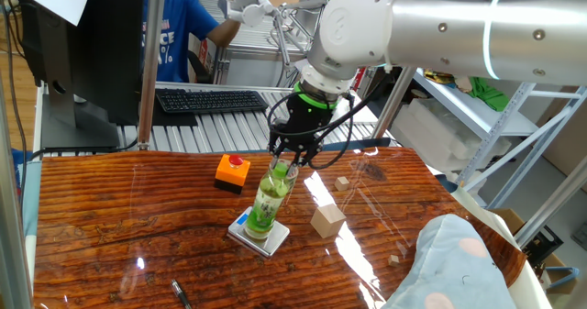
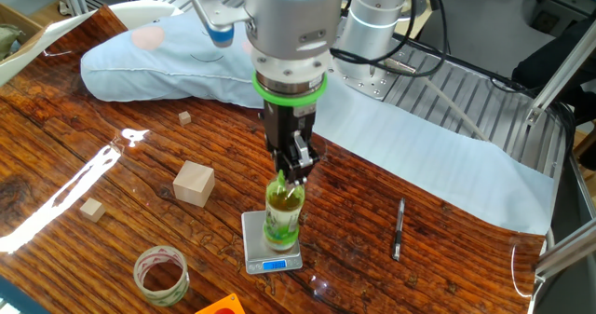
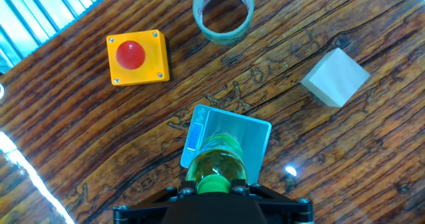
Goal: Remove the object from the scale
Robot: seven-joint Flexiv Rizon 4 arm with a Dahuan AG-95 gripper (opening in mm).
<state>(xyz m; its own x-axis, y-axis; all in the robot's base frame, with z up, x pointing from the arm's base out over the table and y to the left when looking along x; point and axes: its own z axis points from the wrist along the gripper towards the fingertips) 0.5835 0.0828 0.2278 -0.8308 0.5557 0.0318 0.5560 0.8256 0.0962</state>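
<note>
The slim clear bottle of green drink (image 1: 269, 199) stands on the small silver-white scale (image 1: 276, 239), leaning a little in one fixed view. My gripper (image 1: 286, 162) comes down from above and is shut on its light-green cap. In the other fixed view the bottle (image 2: 283, 216) sits on the scale (image 2: 256, 232), whose blue display faces the front, with the gripper (image 2: 291, 176) at its top. In the hand view the cap and bottle (image 3: 216, 161) sit between my fingers (image 3: 214, 184), over the scale (image 3: 247, 132). The bottle's base still touches the scale.
An orange box with a red button (image 3: 136, 56) lies left of the scale. A roll of clear tape and a tan wooden cube (image 3: 335, 78) stand nearby. Small cubes (image 2: 91, 210), a pen (image 2: 398, 228) and a pale blue pillow (image 2: 168, 62) lie on the wooden table.
</note>
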